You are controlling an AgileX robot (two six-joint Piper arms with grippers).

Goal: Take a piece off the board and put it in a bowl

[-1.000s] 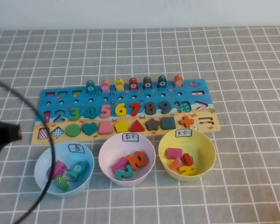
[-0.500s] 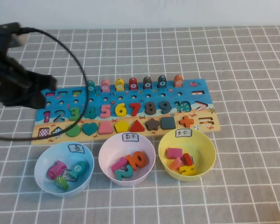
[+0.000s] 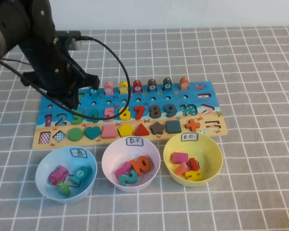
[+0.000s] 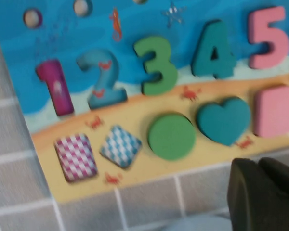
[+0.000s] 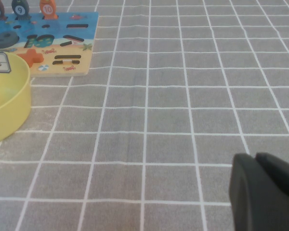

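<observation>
1. A long blue and sand-coloured board (image 3: pixel 135 113) lies across the middle of the high view on a grey table (image 3: pixel 250 192) with a white grid. Its left short edge sits near the frame's left side, its right short edge well right of centre.
2. The left arm (image 3: pixel 43 53), black and bulky, fills the upper left of the high view and hangs over the board's left end, hiding that far corner. A black cable (image 3: pixel 120 72) loops from it across the board's number row.
3. The left gripper (image 4: pixel 265 192) shows at the lower right of the left wrist view, its fingers pressed together and holding nothing, above the board's left part.
4. The green "3" piece (image 4: pixel 156 65) still sits in its slot on the board, between the blue "2" (image 4: pixel 103 77) and the teal "4" (image 4: pixel 214 53), with the green round disc (image 4: pixel 172 136) in the row in front of it.
5. Three bowls stand in a row just beside the board's near edge: a light blue bowl (image 3: pixel 45 163) at lower left, the pale pink bowl (image 3: pixel 111 156) in the middle, a yellow bowl (image 3: pixel 216 154) to its right. Narrow gaps separate them.
6. The pink bowl has a white label on its far rim and holds several coloured pieces.
7. The right gripper (image 5: pixel 265 192) shows at the lower right of the right wrist view, closed, over open table right of the yellow bowl.
8. The table's right half and far strip offer wide open room.
</observation>
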